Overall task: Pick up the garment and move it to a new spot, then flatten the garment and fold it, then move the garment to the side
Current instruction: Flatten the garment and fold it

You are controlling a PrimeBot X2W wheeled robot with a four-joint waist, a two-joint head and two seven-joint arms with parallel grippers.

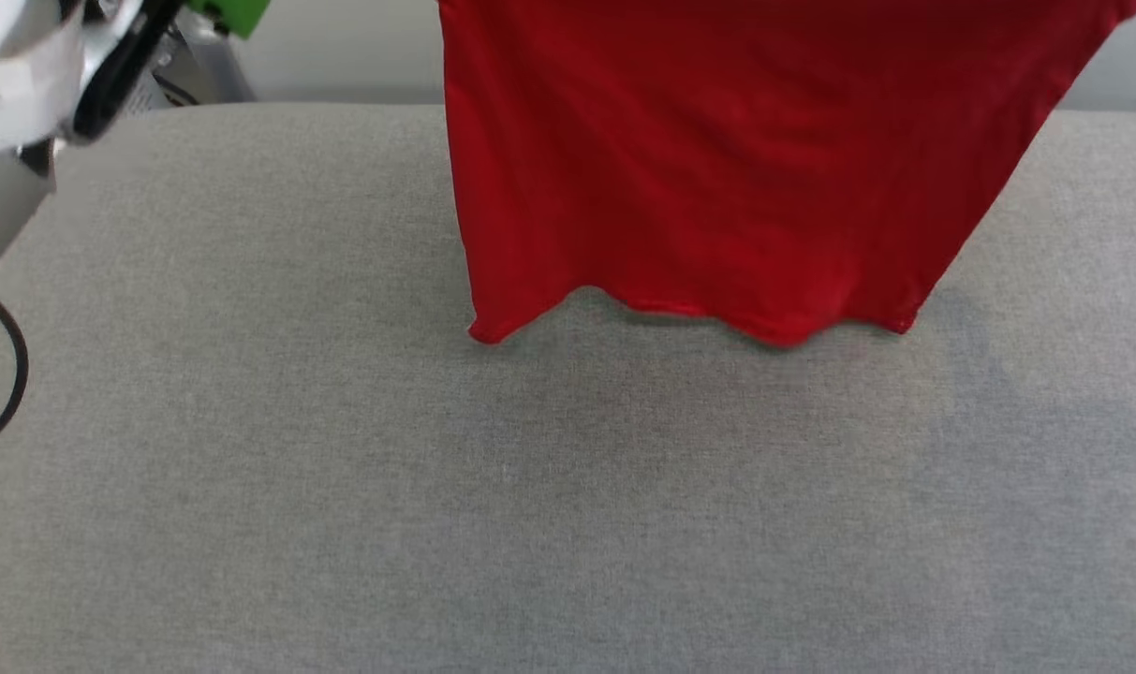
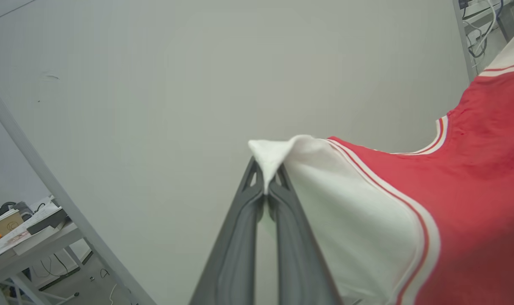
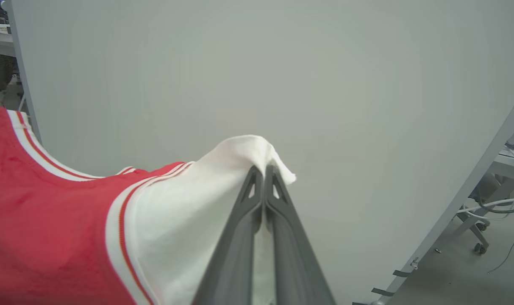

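- left fingers (image 2: 240, 245): closed tight, pinching a white sleeve tip (image 2: 273, 154).
- right fingers (image 3: 240, 245): same state, clamped on the other sleeve's tip.
- red cotton T-shirt with white short sleeves and red-and-white striped trim (image 1: 717, 168): up in the air, stretched between the two grips, body hanging down.
- Hem hangs low over the grey fabric-covered desk (image 1: 343, 468), far side, centre to right. Can't tell whether it touches.
- Progress, judged: pick-up done. The carry to a new spot looks like the step in hand.
- Left to do: lay it down, flatten, fold, move it to the side.
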